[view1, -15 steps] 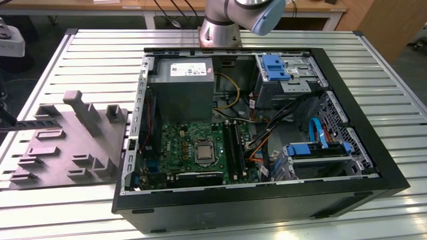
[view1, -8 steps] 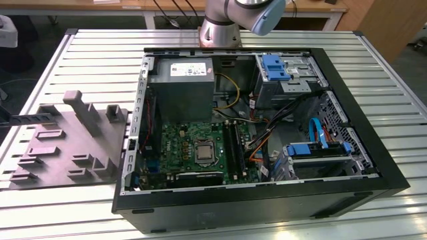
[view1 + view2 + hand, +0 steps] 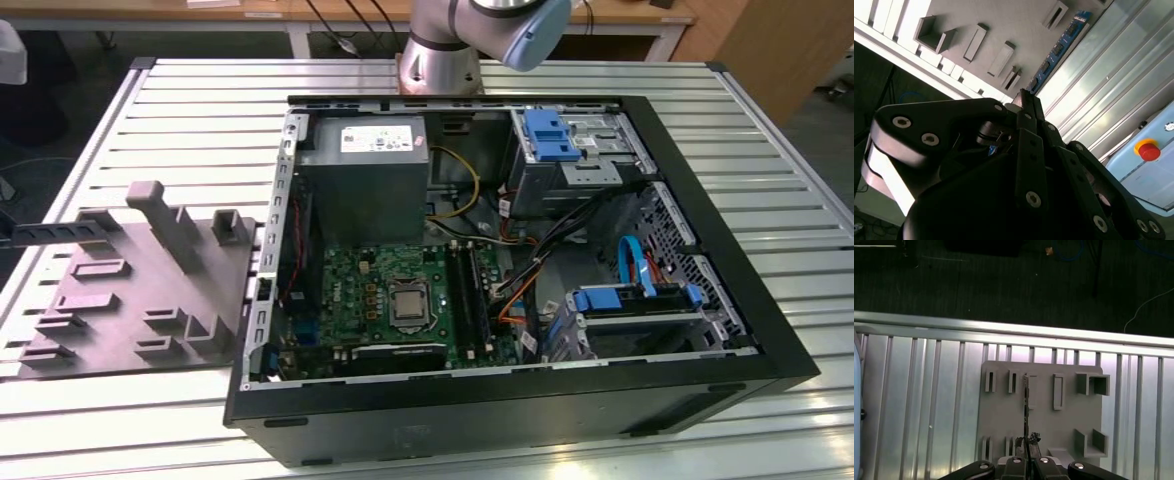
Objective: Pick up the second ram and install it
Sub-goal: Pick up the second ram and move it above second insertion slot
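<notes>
The second ram is a long blue board with dark chips; in the first wrist view it shows edge-on as a thin dark line. My gripper is shut on one end of it, and the stick reaches out past the fingertips. It hangs over the gray plastic holder block, along one of the block's narrow slots. Whether it still touches the block I cannot tell. In the exterior view the holder block lies to the left of the open computer case, with the green motherboard and its black socket strips inside.
The holder and case rest on a ribbed metal table. The arm's base stands behind the case. A power supply, drive cages and loose cables crowd the case. A red stop button sits beyond the table.
</notes>
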